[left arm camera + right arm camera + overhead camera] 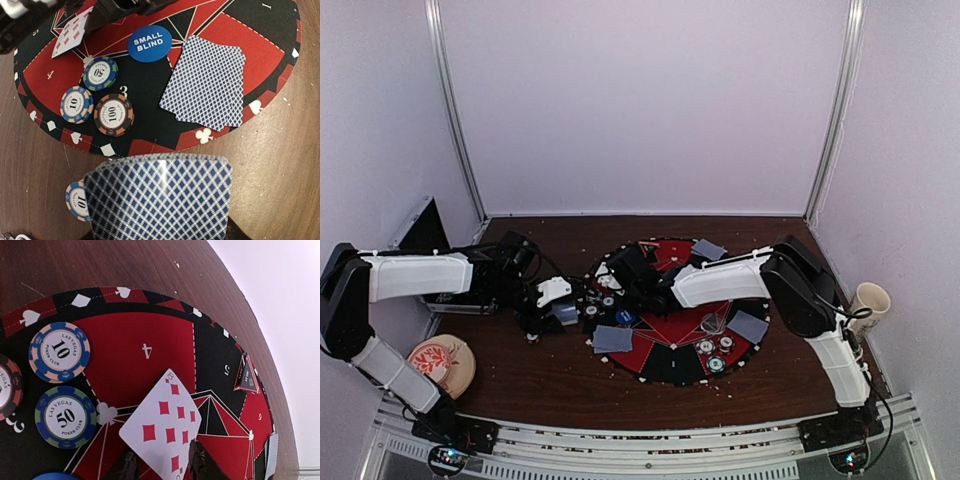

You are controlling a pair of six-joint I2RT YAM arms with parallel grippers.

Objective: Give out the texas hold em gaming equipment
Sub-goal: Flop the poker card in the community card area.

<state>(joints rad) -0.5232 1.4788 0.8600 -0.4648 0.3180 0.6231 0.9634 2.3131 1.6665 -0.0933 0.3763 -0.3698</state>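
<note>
My left gripper is shut on a blue-backed deck of cards, held just off the mat's left rim. My right gripper is low over the mat with its fingers apart. A face-up eight of diamonds is held tilted between them. Beside it are a 50 chip and a 10 chip. The left wrist view shows those chips, a 100 chip, the blue small blind disc, a face-down card pile, and a 10 chip on the wood.
The round red-and-black mat also holds card piles and more chips. A small red triangular marker stands on it. The metal case is at far left, a patterned plate at near left, and a cup at right.
</note>
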